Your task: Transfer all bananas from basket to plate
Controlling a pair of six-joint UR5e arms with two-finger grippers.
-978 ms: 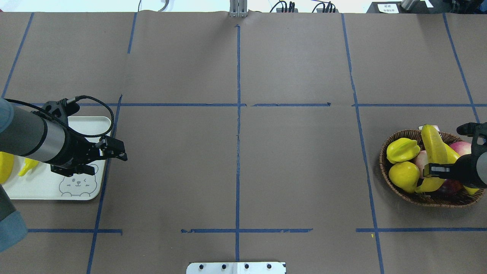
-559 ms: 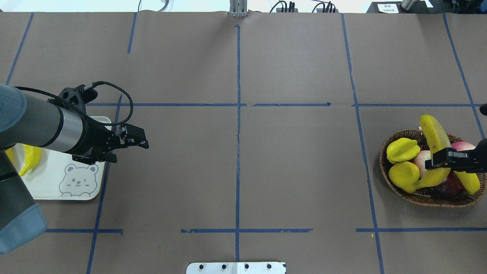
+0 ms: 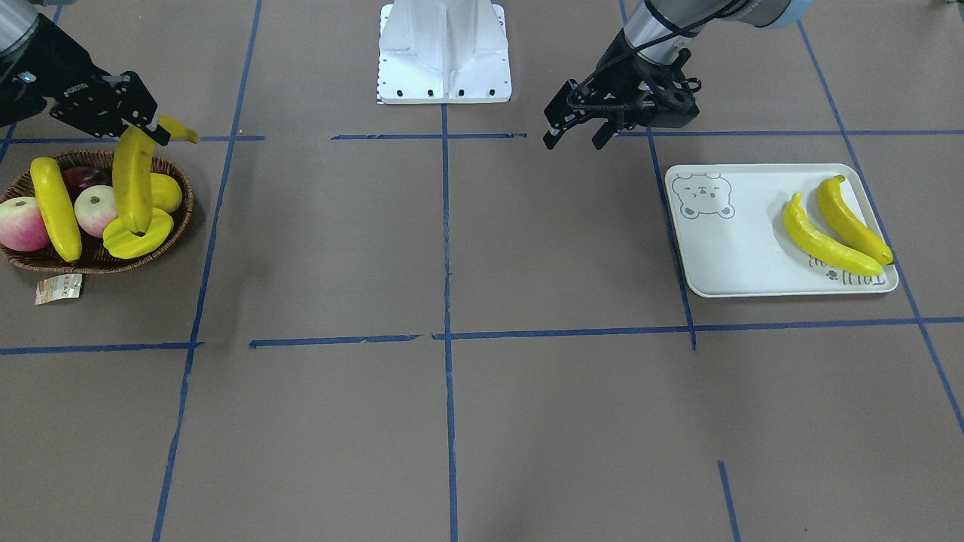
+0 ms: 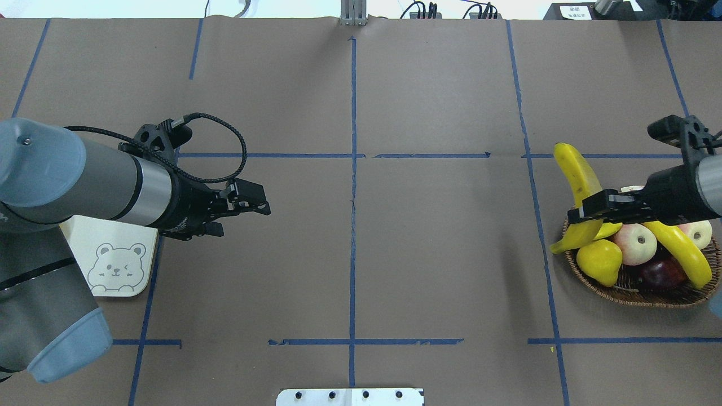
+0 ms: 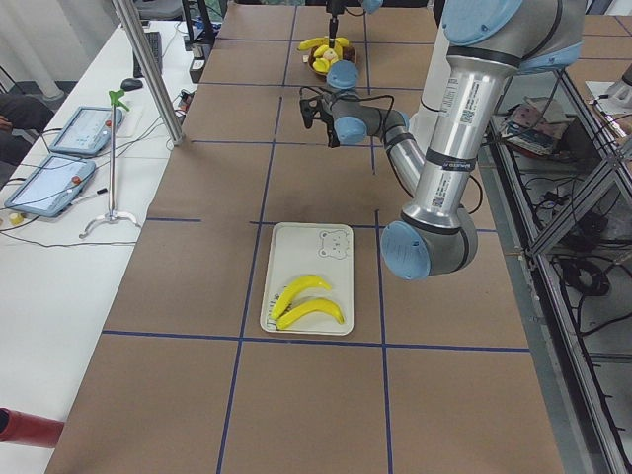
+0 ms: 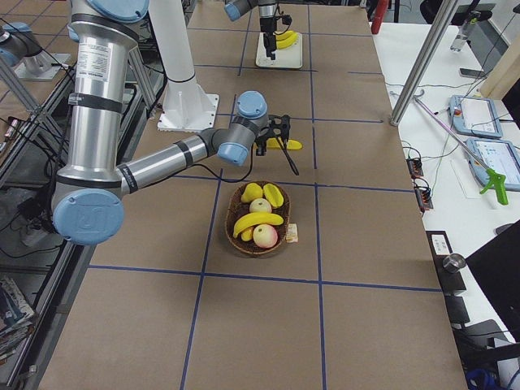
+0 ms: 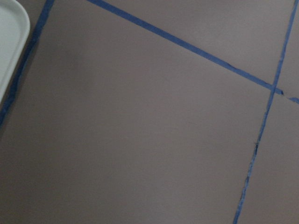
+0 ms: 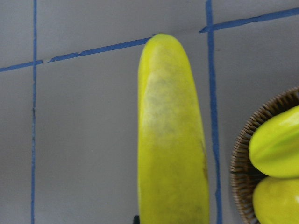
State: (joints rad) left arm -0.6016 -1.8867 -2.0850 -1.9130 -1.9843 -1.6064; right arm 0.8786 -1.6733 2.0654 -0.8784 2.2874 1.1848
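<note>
My right gripper point(image 4: 584, 211) is shut on a long yellow banana point(image 4: 575, 175), held in the air over the basket's point(image 4: 637, 294) inner rim; the front-facing view shows this banana point(image 3: 132, 181) hanging steeply from the gripper point(image 3: 143, 126). The right wrist view has the banana point(image 8: 170, 140) down its middle. A second banana point(image 4: 682, 251) lies in the basket. Two bananas point(image 3: 825, 237) point(image 3: 851, 218) lie on the off-white plate point(image 3: 723, 256). My left gripper point(image 3: 574, 139) is open and empty, hovering over bare table beside the plate's inner edge. My left arm hides most of the plate point(image 4: 115, 276) in the overhead view.
The basket also holds a yellow starfruit point(image 3: 135, 235), apples point(image 4: 634, 243), a dark red fruit point(image 4: 660, 273) and a round yellow fruit point(image 4: 599, 260). A paper tag point(image 3: 59, 288) lies by the basket. The robot's white base point(image 3: 444, 53) stands at the table's near middle edge.
My right gripper has lifted the banana up out of the basket and carried it toward the table's middle. My left arm has swung away from the plate toward the centre.
</note>
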